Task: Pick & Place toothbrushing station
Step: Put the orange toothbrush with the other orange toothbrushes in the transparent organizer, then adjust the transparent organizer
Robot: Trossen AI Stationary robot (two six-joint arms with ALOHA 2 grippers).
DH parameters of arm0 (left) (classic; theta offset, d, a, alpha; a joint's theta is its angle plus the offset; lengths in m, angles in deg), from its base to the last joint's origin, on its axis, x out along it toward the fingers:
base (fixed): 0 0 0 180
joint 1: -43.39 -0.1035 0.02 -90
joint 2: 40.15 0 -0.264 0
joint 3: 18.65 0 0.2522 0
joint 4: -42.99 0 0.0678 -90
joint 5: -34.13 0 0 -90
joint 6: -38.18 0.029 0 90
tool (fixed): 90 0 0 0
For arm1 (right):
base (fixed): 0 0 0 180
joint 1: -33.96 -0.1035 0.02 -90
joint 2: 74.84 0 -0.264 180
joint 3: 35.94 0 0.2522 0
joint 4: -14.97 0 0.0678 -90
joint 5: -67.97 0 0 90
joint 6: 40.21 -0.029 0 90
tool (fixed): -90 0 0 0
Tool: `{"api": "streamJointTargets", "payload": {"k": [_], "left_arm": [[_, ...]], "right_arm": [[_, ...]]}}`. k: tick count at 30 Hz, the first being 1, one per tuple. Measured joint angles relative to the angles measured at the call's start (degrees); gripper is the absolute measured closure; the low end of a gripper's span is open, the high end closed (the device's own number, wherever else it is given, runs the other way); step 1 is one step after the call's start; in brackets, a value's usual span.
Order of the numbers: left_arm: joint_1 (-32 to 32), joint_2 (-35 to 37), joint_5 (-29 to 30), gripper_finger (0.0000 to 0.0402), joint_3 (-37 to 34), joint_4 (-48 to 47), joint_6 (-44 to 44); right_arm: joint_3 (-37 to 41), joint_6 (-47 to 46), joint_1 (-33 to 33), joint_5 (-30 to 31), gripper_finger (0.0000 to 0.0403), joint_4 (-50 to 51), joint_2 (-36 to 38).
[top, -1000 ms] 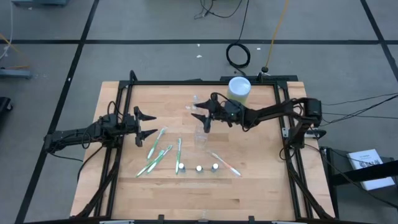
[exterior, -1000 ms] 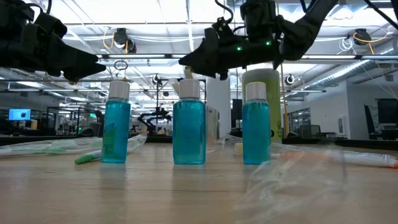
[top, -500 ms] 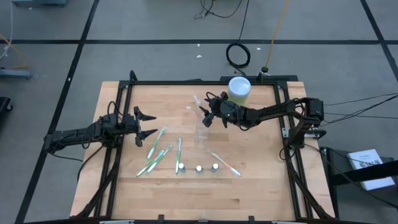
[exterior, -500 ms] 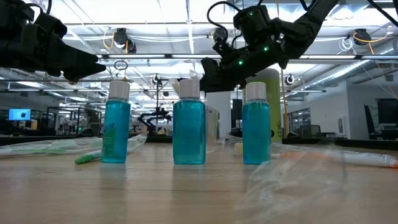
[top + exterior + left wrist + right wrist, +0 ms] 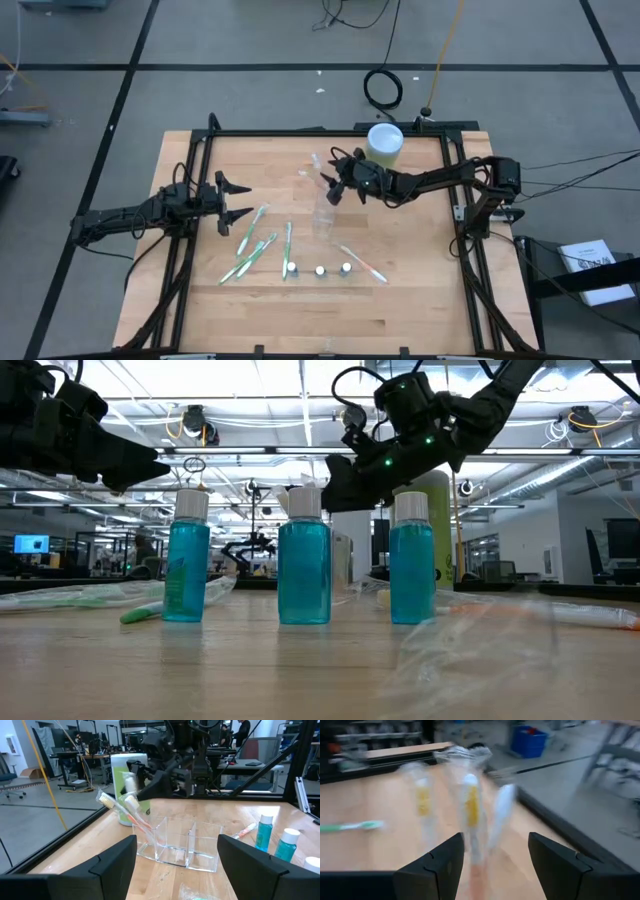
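The right end effector (image 5: 332, 186) hangs open and empty over the clear organizer (image 5: 180, 842), at 12 o'clock from the tabletop's (image 5: 420, 300) centre. Wrapped orange-white toothbrushes (image 5: 125, 809) lean in that organizer. At 1 o'clock stands the lime-green canister (image 5: 385, 142). Three blue bottles (image 5: 304, 560) line up at 6 o'clock, green toothbrushes (image 5: 255, 245) at 8. The left end effector (image 5: 238, 199), open and empty, waits at 9 o'clock.

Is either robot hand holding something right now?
No. The left gripper hangs open beside the green toothbrushes. The right gripper is open near the wrapped orange toothbrushes in the clear holder.
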Motion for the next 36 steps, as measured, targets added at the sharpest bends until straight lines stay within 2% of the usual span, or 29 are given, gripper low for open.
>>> {"api": "streamJointTargets", "payload": {"k": [2, 9, 19, 28, 36], "left_arm": [[-0.02, 0.02, 0.00, 0.0117, 0.00, 0.01, 0.00], [0.00, 0.02, 0.00, 0.0117, 0.00, -0.02, 0.00], [-0.02, -0.01, 0.00, 0.0117, 0.00, 0.00, 0.00], [-0.01, 0.01, 0.00, 0.0117, 0.00, 0.00, 0.00], [-0.01, 0.00, 0.00, 0.0117, 0.00, 0.00, 0.00]], "right_arm": [[0.00, -1.54, 0.29, -2.83, 0.0190, 0.89, 0.00], [-0.02, -5.48, 2.20, -2.57, 0.0190, 5.94, -0.02], [-0.02, -5.89, 2.21, -2.79, 0.0190, -0.17, -0.02], [-0.02, -4.87, 1.80, -2.83, 0.0149, -2.73, 0.11], [0.00, -4.41, 0.93, -2.82, 0.0123, 0.08, 5.28]]}}
